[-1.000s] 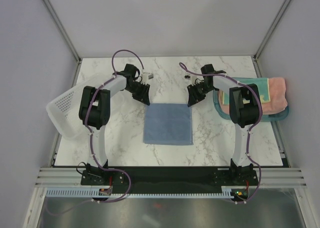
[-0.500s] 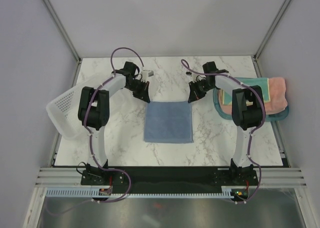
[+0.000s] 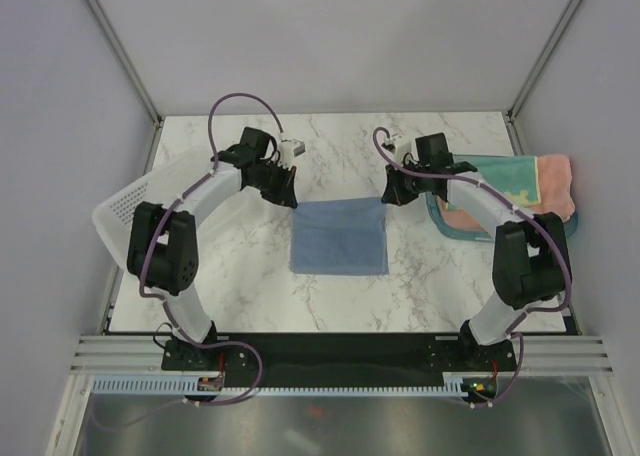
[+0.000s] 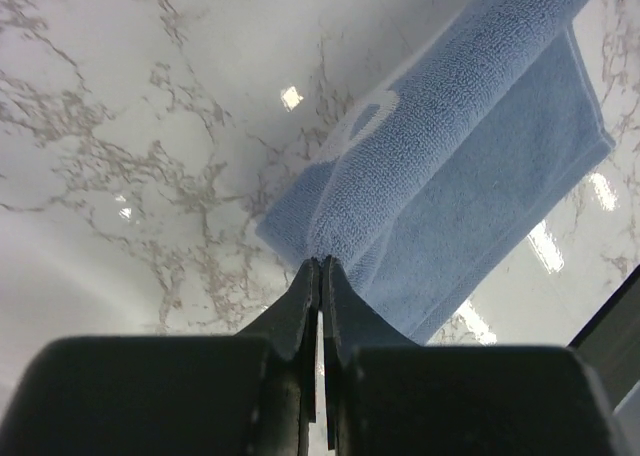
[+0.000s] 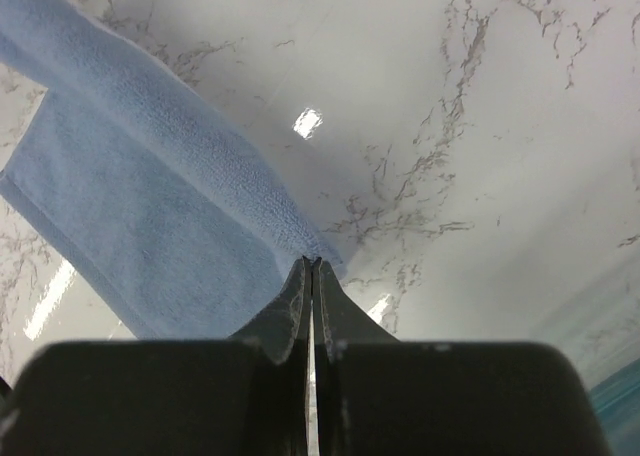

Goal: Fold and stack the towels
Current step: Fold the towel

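A blue-grey towel [image 3: 339, 238] lies in the middle of the marble table, its far edge lifted off the surface. My left gripper [image 3: 290, 197] is shut on the towel's far left corner [image 4: 318, 238]. My right gripper [image 3: 390, 196] is shut on the far right corner [image 5: 312, 244]. In both wrist views the lifted edge stretches away from the jaws, and the rest of the towel [image 4: 500, 186] [image 5: 120, 216] lies flat below. A salmon-pink towel [image 3: 556, 181] and a pale-yellow-and-teal towel [image 3: 500, 181] sit folded at the right.
A teal tray [image 3: 452, 228] at the right edge holds the two folded towels. A white perforated basket [image 3: 122, 216] leans at the left edge.
Both grippers closed on the blue-grey towel's far corners and raised that edge. Both arms have swung outward at the elbows.
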Motion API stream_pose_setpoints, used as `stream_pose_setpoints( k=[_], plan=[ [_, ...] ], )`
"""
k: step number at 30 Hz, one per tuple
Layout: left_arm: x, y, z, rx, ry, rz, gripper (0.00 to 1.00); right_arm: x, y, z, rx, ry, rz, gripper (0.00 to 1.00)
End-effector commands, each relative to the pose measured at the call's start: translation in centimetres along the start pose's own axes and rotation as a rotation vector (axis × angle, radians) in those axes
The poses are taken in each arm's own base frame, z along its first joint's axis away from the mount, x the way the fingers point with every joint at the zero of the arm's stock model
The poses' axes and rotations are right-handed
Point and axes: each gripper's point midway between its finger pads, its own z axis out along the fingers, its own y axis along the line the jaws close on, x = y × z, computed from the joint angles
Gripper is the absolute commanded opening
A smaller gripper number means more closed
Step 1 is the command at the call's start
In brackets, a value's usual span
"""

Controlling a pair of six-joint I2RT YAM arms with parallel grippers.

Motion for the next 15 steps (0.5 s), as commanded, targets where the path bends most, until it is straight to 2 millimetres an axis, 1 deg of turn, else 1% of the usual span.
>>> stream_pose_setpoints(
  k=[1,2,3,4,5,6,7,8,10,11,13,15],
  plan=[
    [-0.3,-0.6,-1.1,-0.076,-0.066,0.013,0.02,-1.4,1.3,-0.9,0.080,-0.100,0.012,0.00],
    [0.5,-0.8,-1.1,-0.085,-0.055,0.010,0.02,-1.1,2.1,-0.8,0.081,-0.103,0.009,0.00],
    [0.5,-1.3,-1.4,-0.102,-0.063,0.017,0.02,-0.3,2.7,-1.2,0.085,-0.105,0.015,0.00],
    [0.6,-1.6,-1.4,-0.107,-0.068,0.021,0.02,-0.1,2.9,-1.2,0.108,-0.113,0.032,0.00],
    [1.7,-1.7,-1.2,-0.116,-0.050,0.006,0.02,0.5,3.1,-1.5,0.120,-0.111,0.028,0.00],
    [2.1,-1.8,-1.2,-0.137,-0.044,0.010,0.02,0.9,3.3,-1.7,0.127,-0.110,0.052,0.00],
    [2.0,-2.1,-1.6,-0.151,-0.059,0.017,0.02,1.3,3.5,-1.8,0.140,-0.106,0.050,0.00],
    [2.9,-2.3,-1.5,-0.158,-0.043,0.012,0.02,1.8,3.4,-2.4,0.174,-0.110,0.056,0.00],
    [3.0,-2.8,-2.0,-0.185,-0.055,0.038,0.02,2.6,3.6,-2.9,0.191,-0.101,0.072,0.00],
    [3.7,-3.0,-2.0,-0.189,-0.043,0.034,0.02,2.9,3.2,-3.6,0.232,-0.111,0.089,0.00],
    [4.0,-3.7,-2.1,-0.182,-0.046,0.035,0.02,3.6,3.1,-4.2,0.263,-0.103,0.110,0.00],
    [4.8,-4.4,-2.3,-0.183,-0.040,0.039,0.02,4.6,3.4,-4.7,0.271,-0.095,0.160,0.00]
  ],
)
